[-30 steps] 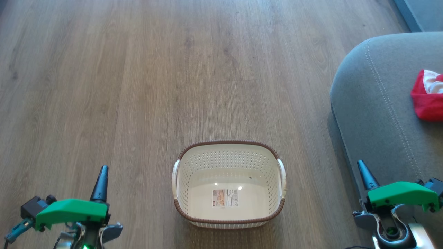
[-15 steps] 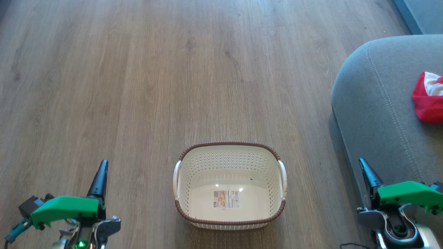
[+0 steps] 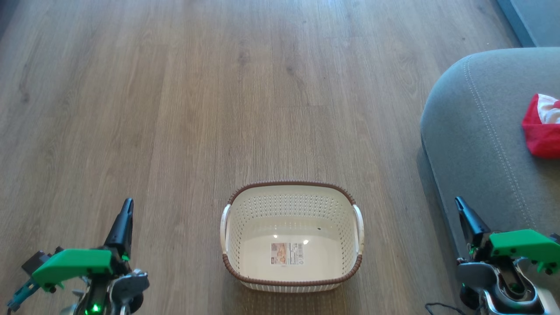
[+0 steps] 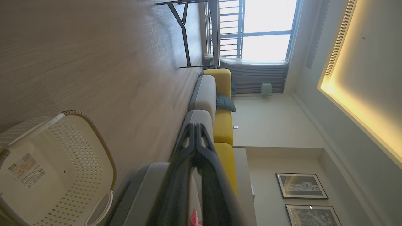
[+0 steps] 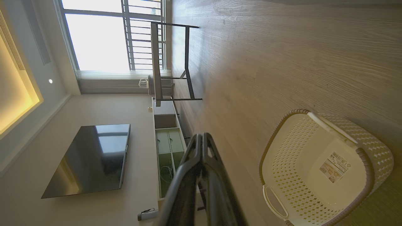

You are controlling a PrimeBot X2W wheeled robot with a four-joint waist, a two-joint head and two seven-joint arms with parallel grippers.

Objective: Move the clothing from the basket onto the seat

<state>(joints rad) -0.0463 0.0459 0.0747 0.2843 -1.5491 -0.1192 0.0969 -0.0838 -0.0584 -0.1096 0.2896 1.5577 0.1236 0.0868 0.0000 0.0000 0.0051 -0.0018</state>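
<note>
Both arms have drawn slightly outward since a second ago; the small downward drift of everything else is the camera's. Left gripper (image 3: 125,209) and right gripper (image 3: 462,206) flank the small cream perforated plastic basket with brown woven-look rim (image 3: 288,205) on the wooden plank floor (image 3: 175,109), jaws pressed fully together and holding nothing, apparently parked clear. Bright red fabric clothing with a white part (image 3: 540,138) lies on the large grey upholstered seat cushion (image 3: 477,144), well apart from the bare basket, so the transfer appears complete. Bottom label (image 3: 286,253) shows a barcode and small picture; its writing is too small to read.
</note>
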